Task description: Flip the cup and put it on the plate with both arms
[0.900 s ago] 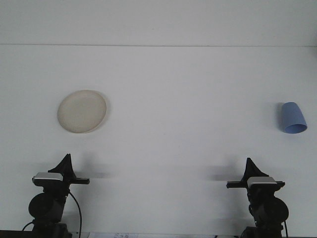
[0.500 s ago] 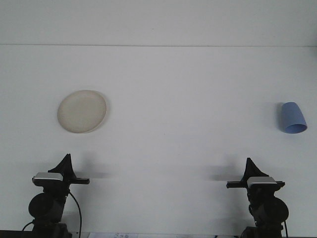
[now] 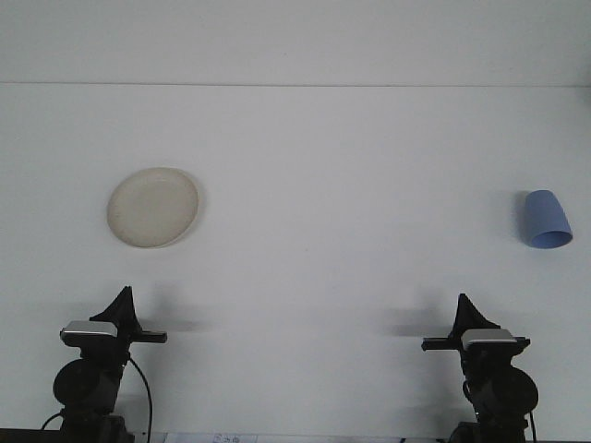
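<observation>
A cream round plate (image 3: 153,207) lies flat on the white table, left of centre. At the far right is a blue cup (image 3: 547,220), its narrow end pointing away and its wide end toward me. My left gripper (image 3: 123,301) rests low at the near left edge, well short of the plate, its fingers together in one dark point and holding nothing. My right gripper (image 3: 464,307) rests in the same way at the near right, below and left of the cup, shut and empty.
The white table (image 3: 332,185) runs back to a straight far edge against a white wall. A strip of paper shows along the bottom edge between the two arm bases.
</observation>
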